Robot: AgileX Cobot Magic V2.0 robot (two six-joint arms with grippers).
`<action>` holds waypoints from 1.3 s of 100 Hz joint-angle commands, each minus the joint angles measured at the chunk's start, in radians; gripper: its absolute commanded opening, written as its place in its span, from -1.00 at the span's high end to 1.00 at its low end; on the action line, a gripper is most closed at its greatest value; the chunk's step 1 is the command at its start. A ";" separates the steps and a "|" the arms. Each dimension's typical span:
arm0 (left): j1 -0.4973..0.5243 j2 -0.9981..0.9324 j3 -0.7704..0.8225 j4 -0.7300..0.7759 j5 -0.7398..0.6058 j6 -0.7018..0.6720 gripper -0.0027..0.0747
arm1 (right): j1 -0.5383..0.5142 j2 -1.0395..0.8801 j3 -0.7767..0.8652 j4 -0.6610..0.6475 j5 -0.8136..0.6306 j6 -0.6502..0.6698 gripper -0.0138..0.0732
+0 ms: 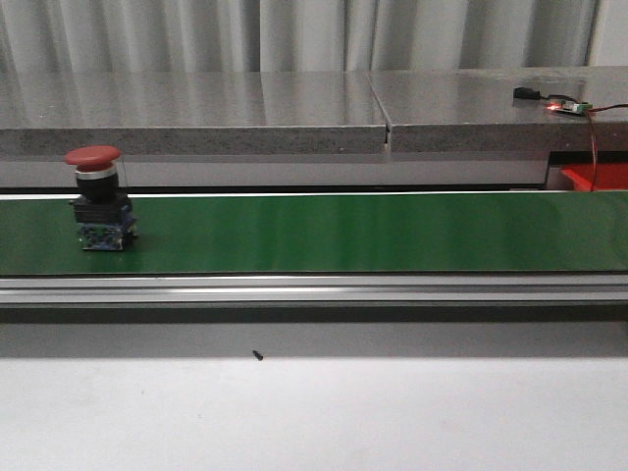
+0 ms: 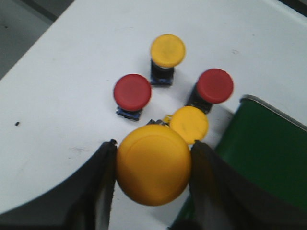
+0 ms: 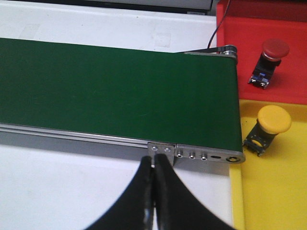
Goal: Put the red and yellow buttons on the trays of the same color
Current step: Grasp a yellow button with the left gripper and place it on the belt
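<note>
My left gripper (image 2: 154,145) is shut on a yellow button (image 2: 153,172), held above the white table. Below it stand two red buttons (image 2: 132,92) (image 2: 215,86) and two yellow buttons (image 2: 168,50) (image 2: 189,124). In the front view another red button (image 1: 98,191) stands upright at the left of the green belt (image 1: 343,231); neither gripper shows there. My right gripper (image 3: 154,160) is shut and empty near the belt's end. Beside that end the red tray (image 3: 249,38) holds a red button (image 3: 275,49) and the yellow tray (image 3: 268,191) holds a yellow button (image 3: 273,120).
The belt's metal frame (image 3: 201,154) lies just beyond my right fingertips. The green belt's end (image 2: 264,153) sits beside the loose buttons. A grey ledge (image 1: 294,113) with a small circuit board (image 1: 564,106) runs behind the belt. A corner of the red tray (image 1: 599,177) shows at the right.
</note>
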 commanded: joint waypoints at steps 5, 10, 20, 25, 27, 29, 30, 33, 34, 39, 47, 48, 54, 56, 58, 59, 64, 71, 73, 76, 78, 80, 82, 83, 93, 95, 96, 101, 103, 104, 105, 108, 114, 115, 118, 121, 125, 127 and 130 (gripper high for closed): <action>-0.064 -0.049 -0.026 -0.018 -0.029 0.004 0.63 | 0.001 -0.001 -0.023 -0.004 -0.062 -0.003 0.82; -0.090 -0.049 -0.026 -0.018 -0.024 0.006 0.63 | 0.001 -0.001 -0.023 -0.004 -0.062 -0.003 0.82; -0.138 -0.047 -0.026 -0.018 -0.012 0.006 0.63 | 0.001 -0.001 -0.023 -0.004 -0.062 -0.003 0.82; -0.153 -0.043 -0.026 -0.016 -0.007 0.006 0.63 | 0.001 -0.001 -0.023 -0.004 -0.062 -0.003 0.82; -0.155 -0.040 -0.026 -0.016 -0.007 0.006 0.63 | 0.001 -0.001 -0.023 -0.004 -0.062 -0.003 0.82; -0.160 -0.036 -0.026 -0.018 -0.004 0.006 0.63 | 0.001 -0.001 -0.023 -0.004 -0.062 -0.003 0.82; -0.163 -0.033 -0.026 -0.018 0.001 0.006 0.63 | 0.001 -0.001 -0.023 -0.004 -0.062 -0.003 0.82; -0.165 -0.027 -0.026 -0.021 0.009 0.006 0.63 | 0.001 -0.001 -0.023 -0.004 -0.062 -0.003 0.82; -0.167 -0.023 -0.026 -0.021 0.014 0.006 0.63 | 0.001 -0.001 -0.023 -0.004 -0.062 -0.003 0.82; -0.172 -0.012 -0.026 -0.029 0.031 0.006 0.63 | 0.001 -0.001 -0.023 -0.004 -0.062 -0.003 0.82; -0.184 0.004 -0.026 -0.036 0.048 0.006 0.63 | 0.001 -0.001 -0.023 -0.004 -0.062 -0.003 0.82; -0.184 0.004 -0.026 -0.036 0.048 0.006 0.63 | 0.001 -0.001 -0.023 -0.004 -0.062 -0.003 0.82; -0.191 0.011 -0.026 -0.036 0.059 0.007 0.63 | 0.001 -0.001 -0.023 -0.004 -0.062 -0.003 0.82; -0.196 0.011 -0.026 -0.036 0.060 0.007 0.63 | 0.001 -0.001 -0.023 -0.004 -0.062 -0.003 0.82; -0.198 0.012 -0.026 -0.036 0.066 0.007 0.63 | 0.001 -0.001 -0.023 -0.004 -0.062 -0.003 0.82; -0.197 0.012 -0.026 -0.036 0.066 0.007 0.63 | 0.001 -0.001 -0.023 -0.004 -0.062 -0.003 0.82; -0.198 0.013 -0.026 -0.039 0.072 0.007 0.62 | 0.001 -0.001 -0.023 -0.004 -0.062 -0.003 0.82; -0.198 0.013 -0.026 -0.045 0.076 0.008 0.58 | 0.001 -0.001 -0.023 -0.004 -0.062 -0.003 0.82; -0.198 0.013 -0.026 -0.045 0.076 0.008 0.52 | 0.001 -0.001 -0.023 -0.004 -0.062 -0.003 0.82; -0.198 0.013 -0.026 -0.046 0.080 0.008 0.44 | 0.001 -0.001 -0.023 -0.004 -0.062 -0.003 0.82; -0.198 0.013 -0.026 -0.048 0.083 0.011 0.37 | 0.001 -0.001 -0.023 -0.004 -0.062 -0.003 0.82; -0.198 0.013 -0.026 -0.051 0.086 0.019 0.29 | 0.001 -0.001 -0.023 -0.004 -0.062 -0.003 0.82; -0.198 0.013 -0.026 -0.061 0.090 0.034 0.20 | 0.001 -0.001 -0.023 -0.004 -0.062 -0.003 0.82; -0.198 0.013 -0.026 -0.061 0.094 0.034 0.20 | 0.001 -0.001 -0.023 -0.004 -0.062 -0.003 0.82; -0.198 0.013 -0.026 -0.147 0.124 0.121 -0.23 | 0.001 -0.001 -0.023 -0.004 -0.062 -0.003 0.82; -0.198 0.013 -0.026 -0.165 0.127 0.129 -0.28 | 0.001 -0.001 -0.023 -0.004 -0.062 -0.003 0.82; -0.198 0.013 -0.026 -0.177 0.129 0.138 -0.34 | 0.001 -0.001 -0.023 -0.004 -0.062 -0.003 0.82; -0.198 0.011 -0.026 -0.203 0.133 0.150 -0.42 | 0.001 -0.001 -0.023 -0.004 -0.062 -0.003 0.82; -0.198 0.006 -0.026 -0.217 0.133 0.162 -0.44 | 0.001 -0.001 -0.023 -0.004 -0.062 -0.003 0.82; -0.198 0.006 -0.026 -0.217 0.133 0.162 -0.44 | 0.001 -0.001 -0.023 -0.004 -0.062 -0.003 0.82; -0.198 0.004 -0.026 -0.223 0.133 0.164 -0.44 | 0.001 -0.001 -0.023 -0.004 -0.062 -0.003 0.82; -0.198 -0.001 -0.026 -0.230 0.131 0.170 -0.44 | 0.001 -0.001 -0.023 -0.004 -0.062 -0.003 0.82; -0.198 -0.017 -0.026 -0.232 0.129 0.178 -0.43 | 0.001 -0.001 -0.023 -0.004 -0.062 -0.003 0.82; -0.198 -0.019 -0.026 -0.232 0.129 0.178 -0.43 | 0.001 -0.001 -0.023 -0.004 -0.062 -0.003 0.82; -0.198 -0.032 -0.026 -0.232 0.129 0.179 -0.43 | 0.001 -0.001 -0.023 -0.004 -0.062 -0.003 0.82; -0.198 -0.043 -0.026 -0.232 0.129 0.182 -0.43 | 0.001 -0.001 -0.023 -0.004 -0.062 -0.003 0.82; -0.201 -0.061 -0.026 -0.232 0.129 0.187 -0.42 | 0.001 -0.001 -0.023 -0.004 -0.062 -0.003 0.82; -0.203 -0.068 -0.026 -0.232 0.129 0.189 -0.41 | 0.001 -0.001 -0.023 -0.004 -0.062 -0.003 0.82; -0.208 -0.085 -0.026 -0.231 0.129 0.196 -0.36 | 0.001 -0.001 -0.023 -0.004 -0.062 -0.003 0.82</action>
